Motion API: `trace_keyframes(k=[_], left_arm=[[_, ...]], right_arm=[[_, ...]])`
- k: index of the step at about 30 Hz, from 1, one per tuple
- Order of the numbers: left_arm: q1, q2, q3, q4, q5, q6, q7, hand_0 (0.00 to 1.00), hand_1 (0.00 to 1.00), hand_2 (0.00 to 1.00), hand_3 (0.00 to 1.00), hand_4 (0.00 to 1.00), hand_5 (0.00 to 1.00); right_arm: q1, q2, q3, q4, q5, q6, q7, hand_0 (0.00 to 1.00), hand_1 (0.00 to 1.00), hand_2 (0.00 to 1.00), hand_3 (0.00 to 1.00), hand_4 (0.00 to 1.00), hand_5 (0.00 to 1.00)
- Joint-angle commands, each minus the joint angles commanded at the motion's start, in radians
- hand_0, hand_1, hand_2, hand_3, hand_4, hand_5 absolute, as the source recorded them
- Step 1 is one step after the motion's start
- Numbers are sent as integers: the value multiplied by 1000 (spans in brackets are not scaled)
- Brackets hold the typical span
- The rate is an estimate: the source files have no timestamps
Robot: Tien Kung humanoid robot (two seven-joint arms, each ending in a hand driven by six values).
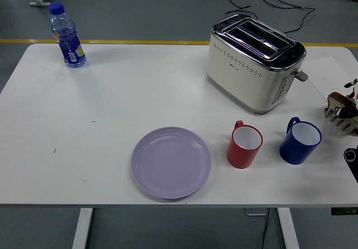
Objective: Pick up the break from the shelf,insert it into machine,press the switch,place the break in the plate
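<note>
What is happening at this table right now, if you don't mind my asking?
The right hand is closing on the slice of bread in the wooden rack. The toaster has empty slots, and the purple plate is bare. The wooden rack sits at the table's right edge, and a black part of the right arm shows below it, its hand in view at the rack. A red mug, blue mug and water bottle stand untouched.

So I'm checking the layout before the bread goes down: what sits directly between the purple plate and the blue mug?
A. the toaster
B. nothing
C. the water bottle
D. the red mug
D: the red mug stands on the table right of the purple plate and left of the blue mug, while the toaster sits farther back and the water bottle is at the far left.
</note>
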Motion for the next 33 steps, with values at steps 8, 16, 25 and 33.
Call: trace_keyframes(k=[8, 16, 25, 33], left_arm=[[-1, 0, 5, 0, -2, -1, 0, 651, 573, 590, 606, 327, 955], [-2, 1, 3, 0, -2, 0, 1, 652, 574, 590, 605, 327, 955], [-3, 2, 1, 0, -1, 0, 0, 652, 572, 590, 605, 327, 953], [-4, 3, 1, 0, 1, 0, 0, 652, 575, 590, 606, 326, 951]], right_arm=[[9, 5, -19, -27, -20, -10, -17, 407, 423, 471, 542, 537, 2], [14, 1, -25, -34, -16, -32, -16, 357, 385, 453, 525, 504, 2], [21, -13, -24, -13, -5, -66, -8, 349, 380, 442, 517, 430, 2], [25, -49, -8, 47, -3, -72, -4, 345, 372, 436, 516, 427, 2]])
